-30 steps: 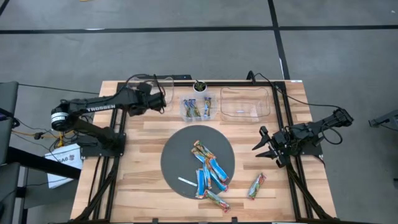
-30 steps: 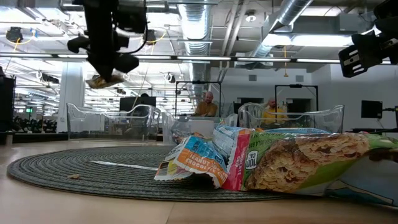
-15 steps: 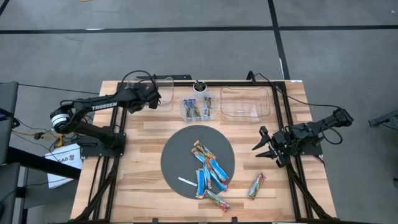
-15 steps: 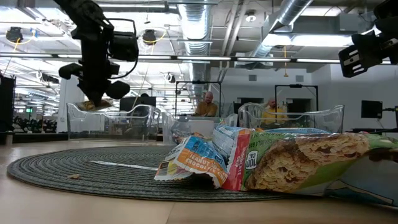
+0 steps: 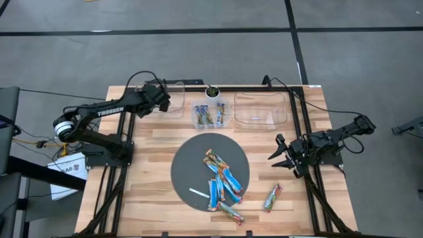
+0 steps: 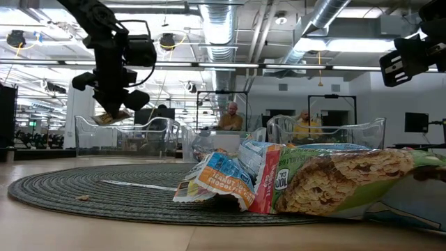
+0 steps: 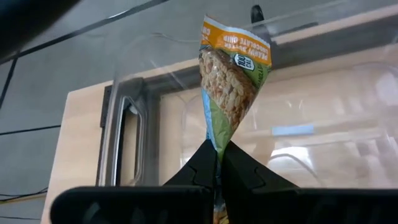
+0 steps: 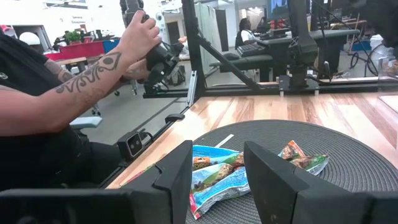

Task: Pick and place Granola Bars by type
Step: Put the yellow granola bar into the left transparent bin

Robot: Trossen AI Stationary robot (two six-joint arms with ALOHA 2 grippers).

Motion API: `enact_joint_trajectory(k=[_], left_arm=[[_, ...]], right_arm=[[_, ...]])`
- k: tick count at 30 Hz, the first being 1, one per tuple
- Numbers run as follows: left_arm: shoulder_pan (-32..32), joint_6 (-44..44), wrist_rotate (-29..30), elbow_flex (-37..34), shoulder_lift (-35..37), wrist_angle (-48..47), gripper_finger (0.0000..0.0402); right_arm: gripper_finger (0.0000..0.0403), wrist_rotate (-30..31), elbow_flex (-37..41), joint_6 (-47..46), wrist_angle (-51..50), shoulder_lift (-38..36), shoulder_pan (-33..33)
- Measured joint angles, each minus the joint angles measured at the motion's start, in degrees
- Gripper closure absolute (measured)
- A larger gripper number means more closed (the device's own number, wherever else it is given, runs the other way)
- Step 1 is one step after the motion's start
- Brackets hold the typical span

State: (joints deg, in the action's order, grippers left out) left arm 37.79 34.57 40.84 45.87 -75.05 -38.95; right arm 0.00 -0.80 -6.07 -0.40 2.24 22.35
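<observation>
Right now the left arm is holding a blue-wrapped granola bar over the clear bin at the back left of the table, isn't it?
Not quite: the bar is wrapped in green and orange, not blue, as the left wrist view shows. The left gripper does hold it over the clear bin at the back left.

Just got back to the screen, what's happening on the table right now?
The left gripper is shut on a green-tan-orange wrapped granola bar, holding it over the clear plastic bin at the table's far left. The right gripper waits open at the right edge. More wrapped bars lie on the round grey mat.
</observation>
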Motion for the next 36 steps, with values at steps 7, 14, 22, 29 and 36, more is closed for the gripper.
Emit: enact_joint_trajectory(k=[7, 14, 22, 29, 36], left_arm=[[2.4, -0.4, -1.6, 0.0, 0.0, -0.1, 0.0399], [4.2, -0.4, -3.4, -2.9, 0.0, 1.5, 0.0396], [4.7, -0.4, -4.6, -3.7, -0.1, 3.2, 0.0374], [4.8, -1.1, -4.6, -3.7, -0.1, 4.3, 0.0346], [5.1, -0.9, -5.0, -3.7, -0.1, 4.2, 0.0316]], right_arm=[[0.0265, 0.0, 0.0, 0.0, 0.0, 0.0, 0.0], [0.0264, 0.0, 0.0, 0.0, 0.0, 0.0, 0.0], [0.0266, 0.0, 0.0, 0.0, 0.0, 0.0, 0.0], [0.0264, 0.0, 0.0, 0.0, 0.0, 0.0, 0.0], [0.0265, 0.0, 0.0, 0.0, 0.0, 0.0, 0.0]])
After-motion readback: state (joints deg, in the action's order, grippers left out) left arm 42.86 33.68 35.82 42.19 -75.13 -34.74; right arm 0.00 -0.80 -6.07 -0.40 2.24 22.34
